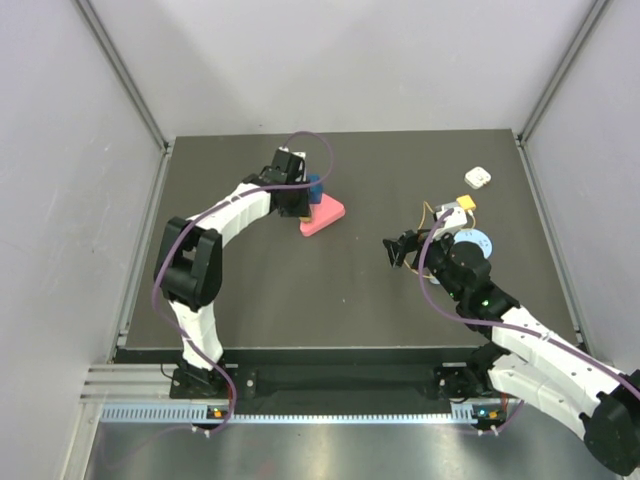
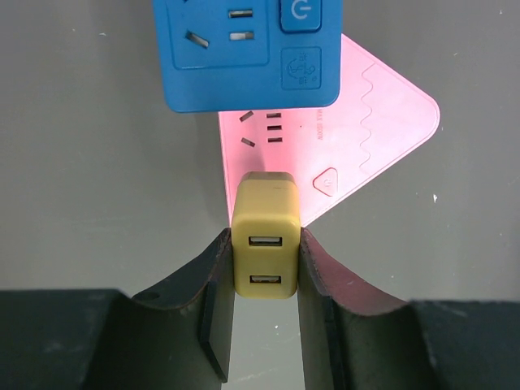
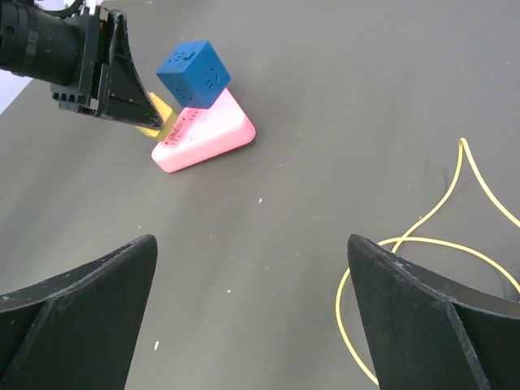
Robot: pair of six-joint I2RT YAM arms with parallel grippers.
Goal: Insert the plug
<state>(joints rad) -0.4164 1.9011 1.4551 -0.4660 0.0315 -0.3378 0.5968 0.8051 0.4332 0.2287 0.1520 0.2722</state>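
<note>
Legibly, only power symbol on blue cube (plug in left hand)

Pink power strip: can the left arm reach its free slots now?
Probably yes: the left gripper holds the yellow charger right at the pink power strip, whose slots lie uncovered, clear of the blue cube.

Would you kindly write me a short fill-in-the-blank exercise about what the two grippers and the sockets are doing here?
1. The left gripper is shut on a yellow adapter that shows ____ USB ports.
2. The blue cube socket rests on the ____ triangular power strip.
3. The right gripper stands ____, with nothing between its fingers.

Missing words: two; pink; open.
</note>
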